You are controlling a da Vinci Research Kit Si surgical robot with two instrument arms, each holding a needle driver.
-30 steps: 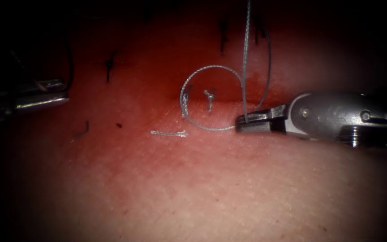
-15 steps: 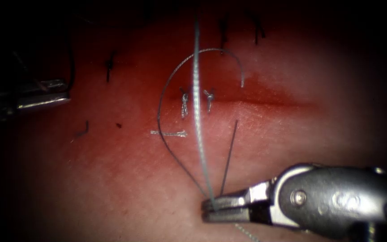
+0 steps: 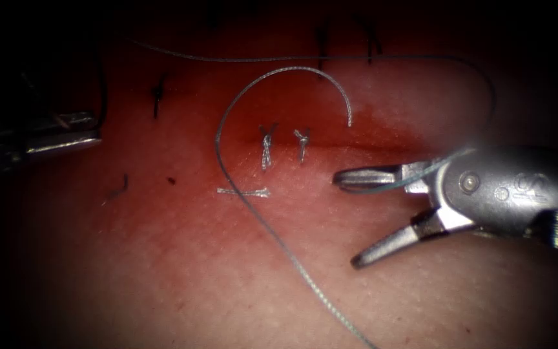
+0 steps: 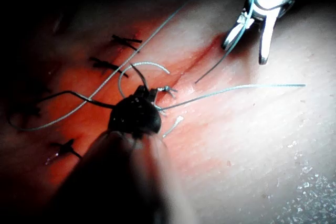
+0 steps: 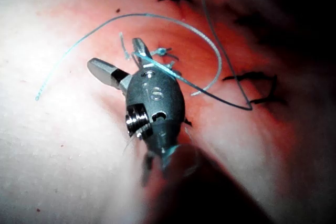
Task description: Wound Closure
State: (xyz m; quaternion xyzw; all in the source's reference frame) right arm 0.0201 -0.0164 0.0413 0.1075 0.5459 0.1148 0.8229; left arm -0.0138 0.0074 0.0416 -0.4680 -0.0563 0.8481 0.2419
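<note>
Nearest the endoscope, a pale braided thread (image 3: 259, 223) climbs from the lower edge across bare tissue (image 3: 163, 291) toward the upper left. It sweeps around the left of the stitched spot and arcs over it, its free end pointing down at the cut (image 3: 382, 147).

Right of that strand the right arm's pincer (image 3: 350, 220) is spread wide and pinches nothing. Its tips point left, and a fine strand is draped loosely over the upper jaw.

A short cut end of thread (image 3: 243, 192) lies flat on the near side of the cut. Just beyond it, two knotted stitches (image 3: 266, 145) stand side by side on the cut, whose long axis runs left to right.

By the look of it, the closure is only partly done. To the right of the knots the cut is a bare red line with no stitch across it, ringed by red fluid (image 3: 305, 106).

At far left waits the left arm's tool (image 3: 62, 143), a dark strand rising beside its tip; whether it holds that strand cannot be told. Farthest back sit dark stitches (image 3: 321, 45). Where the needle lies cannot be told.
</note>
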